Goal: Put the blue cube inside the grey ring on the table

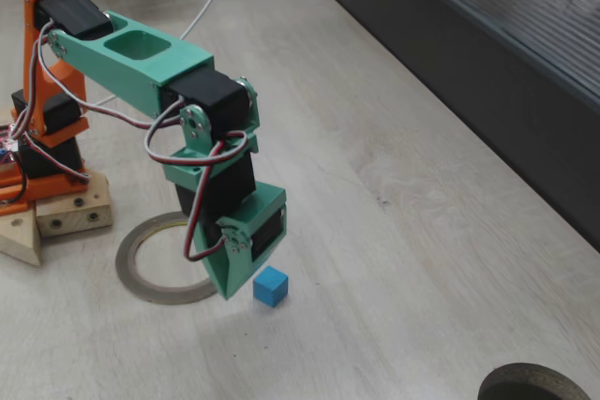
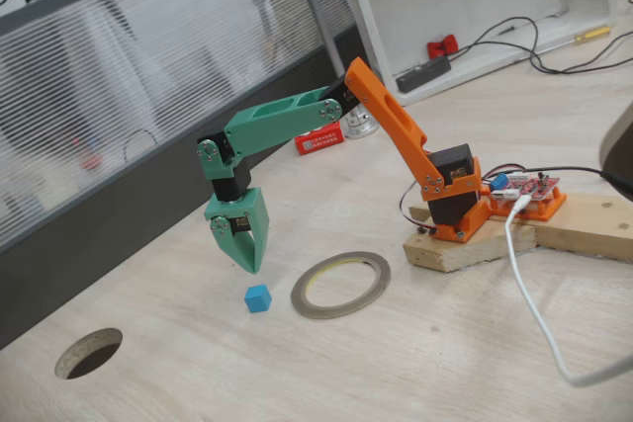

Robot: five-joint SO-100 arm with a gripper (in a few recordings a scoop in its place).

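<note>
In both fixed views the blue cube (image 1: pixel 270 286) (image 2: pixel 257 297) sits flat on the pale wood-grain desk (image 1: pixel 394 259) (image 2: pixel 415 363), outside the grey ring (image 1: pixel 141 274) (image 2: pixel 341 284) and near it without touching. In a fixed view the cube lies at about 3 o'clock from the ring; in the other it lies at about 9 o'clock from it. The ring lies flat on the desk with a faint yellowish inner edge, and bare wood shows inside it. The green tool (image 1: pixel 228 289) (image 2: pixel 250 264) points downward with its tip just beside the cube, at roughly 9 o'clock from it in one view and at about 12 o'clock, slightly above it, in the other; its fingers look pressed together into a single wedge with nothing between them, and the tip does not appear to touch the cube. Behind the tool, the green and orange arm (image 1: pixel 141 58) (image 2: pixel 376 111) rises to its orange base, which stands on a wooden block (image 1: pixel 70 213) (image 2: pixel 475 244). A white cable (image 2: pixel 534 313) runs across the desk near the base. A round hole (image 2: pixel 89 353) opens in the desk at about 8 o'clock from the cube. Farthest back runs a dark ribbed strip (image 1: pixel 487 53).
</note>
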